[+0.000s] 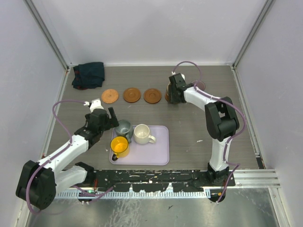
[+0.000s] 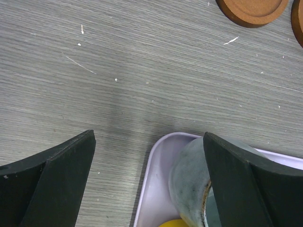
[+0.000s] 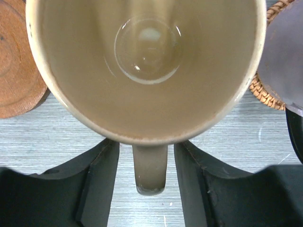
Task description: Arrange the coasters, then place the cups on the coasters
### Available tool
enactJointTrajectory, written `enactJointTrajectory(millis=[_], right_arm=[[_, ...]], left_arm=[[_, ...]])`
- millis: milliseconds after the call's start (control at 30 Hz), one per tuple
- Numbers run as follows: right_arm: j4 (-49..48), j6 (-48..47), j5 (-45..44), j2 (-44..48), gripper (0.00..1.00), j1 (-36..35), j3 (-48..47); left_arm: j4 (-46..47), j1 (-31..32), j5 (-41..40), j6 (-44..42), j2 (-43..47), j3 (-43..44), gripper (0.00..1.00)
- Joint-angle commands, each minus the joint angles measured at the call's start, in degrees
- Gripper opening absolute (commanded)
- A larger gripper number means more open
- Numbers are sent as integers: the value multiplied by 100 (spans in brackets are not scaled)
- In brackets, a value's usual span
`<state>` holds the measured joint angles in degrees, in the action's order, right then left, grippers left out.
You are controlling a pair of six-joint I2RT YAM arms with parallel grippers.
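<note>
Near edge of tabletop [image 1: 189, 123]: lavender tray [image 1: 158, 151] holds the yellow cup [image 1: 119, 146], white cup [image 1: 142, 134] and grey-green cup [image 1: 124, 127], the last at its far-left corner. Left gripper [image 2: 148, 139] hovers over that corner, jaws wide apart, one jaw just beside the grey-green cup's wall.

Far row: three brown coasters [image 1: 110, 96] [image 1: 132, 94] [image 1: 152, 95] side by side, uncovered. Just right of them, right gripper [image 3: 147, 144] has its jaws apart either side of the tan cup [image 3: 147, 71] handle; cup upright. Purple-grey cup [image 3: 284, 52] stands near it, over a woven coaster edge [image 3: 262, 90].

Dark cloth [image 1: 88, 74] in the far-left corner
</note>
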<state>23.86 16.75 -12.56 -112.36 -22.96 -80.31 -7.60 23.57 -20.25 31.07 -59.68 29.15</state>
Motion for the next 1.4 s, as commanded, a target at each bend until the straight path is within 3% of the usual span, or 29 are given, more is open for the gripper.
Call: enactJointTrajectory(millis=[0, 400, 833, 1200, 1367], right_arm=[[-164, 60, -94, 469, 57, -60, 95], [-35, 73, -643, 1250, 72, -574, 447], [-247, 236, -247, 3242, 73, -1857, 1875], [-152, 513, -515, 3129, 73, -3631, 2672], [-195, 429, -440, 3111, 73, -3751, 2745]], left_arm=[[17, 25, -127, 57, 67, 119, 98], [-31, 21, -130, 59, 175, 102, 98], [-40, 22, -102, 41, 210, 140, 98], [-75, 25, -39, 31, 156, 230, 98], [-110, 25, -53, 25, 188, 228, 98]])
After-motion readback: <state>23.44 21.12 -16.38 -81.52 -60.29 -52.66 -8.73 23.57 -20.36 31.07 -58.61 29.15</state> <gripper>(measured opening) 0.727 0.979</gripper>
